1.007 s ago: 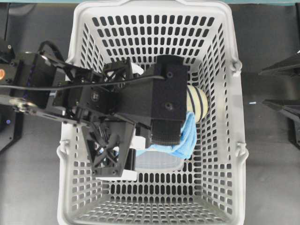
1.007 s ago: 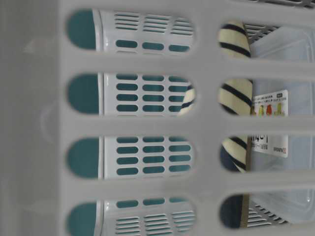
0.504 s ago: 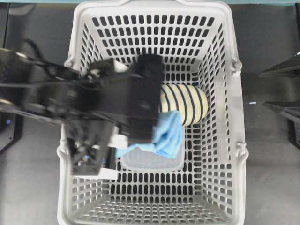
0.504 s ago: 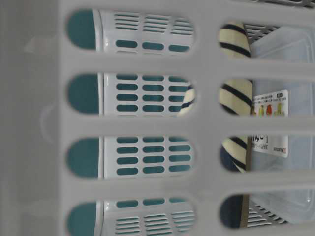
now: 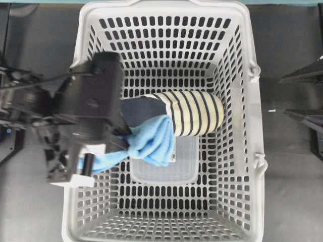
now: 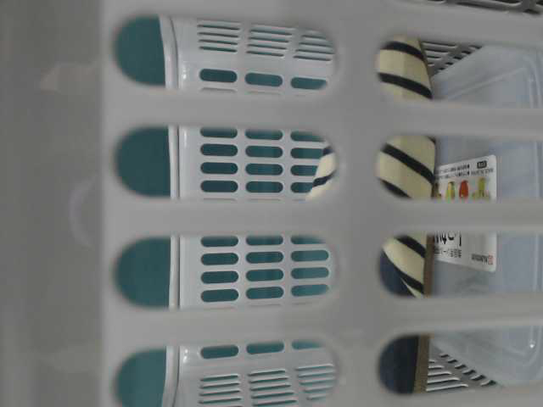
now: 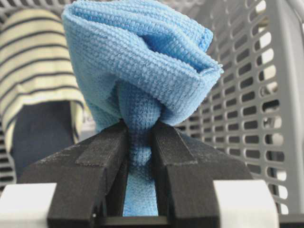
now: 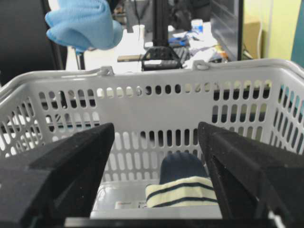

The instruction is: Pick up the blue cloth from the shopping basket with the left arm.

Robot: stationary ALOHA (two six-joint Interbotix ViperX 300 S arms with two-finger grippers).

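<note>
The blue cloth (image 5: 151,143) hangs bunched above the shopping basket (image 5: 260,126), over its left half. My left gripper (image 5: 121,146) is shut on it. In the left wrist view the two black fingers pinch a narrow fold of the blue cloth (image 7: 137,61) at the left gripper (image 7: 140,129), and the rest billows above the tips. The right wrist view shows the blue cloth (image 8: 85,23) raised above the basket's far rim (image 8: 156,95). Outside the basket's right wall, my right gripper (image 5: 299,94) stands open and empty, its tips (image 8: 156,130) facing the basket.
A navy and cream striped fabric item (image 5: 194,113) lies across the basket floor. Partly under it sits a clear plastic container (image 5: 164,171) with a label. The table-level view looks through the basket's slotted wall (image 6: 254,212) at the striped item (image 6: 407,170).
The left arm has moved left with the cloth in its grip, carrying it toward the basket's left wall and uncovering the striped item. The right gripper has stayed still.
</note>
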